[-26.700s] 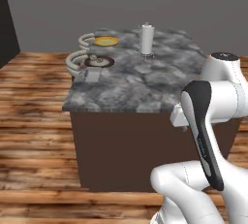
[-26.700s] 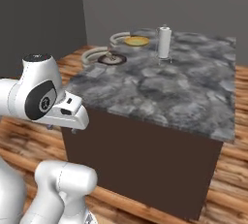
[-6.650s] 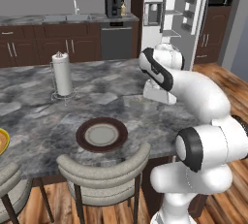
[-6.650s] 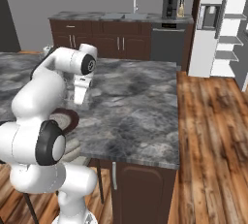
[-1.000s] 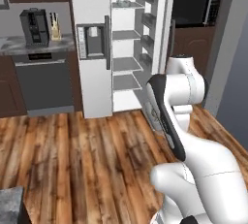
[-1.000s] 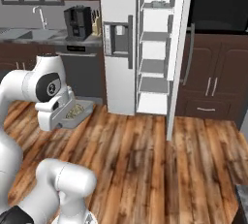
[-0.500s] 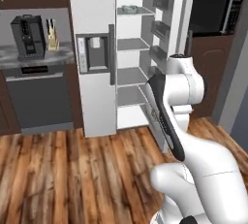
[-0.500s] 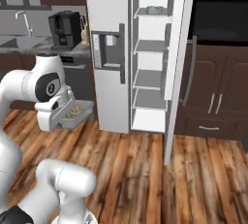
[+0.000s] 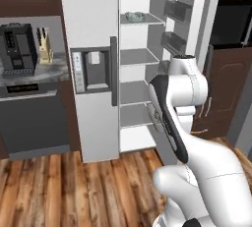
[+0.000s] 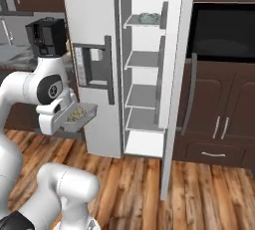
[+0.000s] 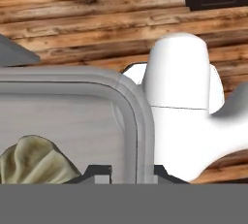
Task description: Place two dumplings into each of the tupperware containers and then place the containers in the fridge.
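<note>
My gripper (image 10: pixel 63 118) is shut on the rim of the clear greyish tupperware container (image 10: pixel 81 114), held level at chest height left of the fridge (image 10: pixel 94 35). Dumplings (image 10: pixel 75 116) lie inside the tray. In the hand view the container's rounded grey rim (image 11: pixel 131 116) runs between my fingertips (image 11: pixel 98 171), and one beige wrinkled dumpling (image 11: pixel 34 162) sits at the lower left. The fridge's right door (image 10: pixel 177 74) stands open, showing white shelves. The pale blue-teal container (image 10: pixel 148 18) rests on the top shelf (image 9: pixel 134 15).
A black coffee machine (image 9: pixel 17 46) and a knife block (image 9: pixel 44 46) stand on the counter left of the fridge. Dark wood cabinets (image 10: pixel 224 119) and a black microwave (image 10: pixel 224 32) flank its right. Wooden floor (image 10: pixel 149 184) lies in front.
The whole picture has shifted: the base has come closer to the fridge, which now looms larger and more central. The grey container stays in my shut gripper.
</note>
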Controlling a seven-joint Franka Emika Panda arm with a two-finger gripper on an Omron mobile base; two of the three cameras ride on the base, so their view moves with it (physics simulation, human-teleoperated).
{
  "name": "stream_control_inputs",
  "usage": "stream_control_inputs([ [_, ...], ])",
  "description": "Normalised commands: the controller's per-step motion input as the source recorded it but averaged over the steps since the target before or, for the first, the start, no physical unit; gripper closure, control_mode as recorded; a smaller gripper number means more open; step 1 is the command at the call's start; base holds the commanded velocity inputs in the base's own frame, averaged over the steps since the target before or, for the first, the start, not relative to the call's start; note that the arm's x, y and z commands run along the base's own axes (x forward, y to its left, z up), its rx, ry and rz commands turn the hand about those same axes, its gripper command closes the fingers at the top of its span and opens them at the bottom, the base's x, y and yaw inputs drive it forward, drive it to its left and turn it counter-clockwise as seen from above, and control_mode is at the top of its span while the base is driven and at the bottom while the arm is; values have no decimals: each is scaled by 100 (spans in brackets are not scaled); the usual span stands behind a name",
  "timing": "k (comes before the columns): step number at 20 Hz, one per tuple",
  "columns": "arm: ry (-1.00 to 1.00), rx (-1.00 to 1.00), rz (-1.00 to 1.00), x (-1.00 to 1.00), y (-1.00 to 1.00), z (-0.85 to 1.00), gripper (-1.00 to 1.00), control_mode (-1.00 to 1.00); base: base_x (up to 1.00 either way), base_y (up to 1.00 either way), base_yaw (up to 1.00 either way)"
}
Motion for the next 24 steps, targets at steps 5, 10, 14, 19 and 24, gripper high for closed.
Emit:
stream_control_inputs([
  [5,0,0,0,0,0,0,100,100,92,-28,0],
  [10,0,0,0,0,0,0,100,100,73,-44,-6],
  [14,0,0,0,0,0,0,100,100,53,-24,-18],
  [19,0,0,0,0,0,0,100,100,60,-30,-16],
  [24,0,0,0,0,0,0,100,100,78,-39,1],
])
